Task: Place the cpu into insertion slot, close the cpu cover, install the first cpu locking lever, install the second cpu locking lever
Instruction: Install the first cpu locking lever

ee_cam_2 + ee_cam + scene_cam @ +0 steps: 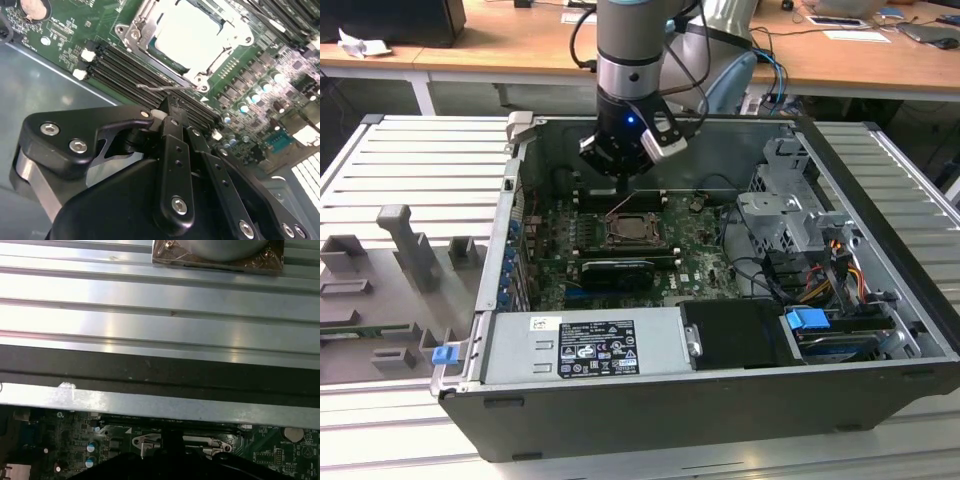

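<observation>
The cpu sits in its socket on the motherboard, pale top showing, with the cpu cover lying flat around it as a silvery frame. In the exterior view the socket lies near the middle of the open computer case, toward the far wall. A thin wire locking lever stands clear of the socket's edge on the side nearest the gripper, its end just at the fingertips. The gripper's black fingers are drawn together to a narrow tip; they do not pinch the lever. Dark memory slots run between the socket and the gripper. In the exterior view the gripper hangs just beyond the socket's far edge. Around it: a drive cage with cables to the exterior view's right, and a power supply along the near wall.
</observation>
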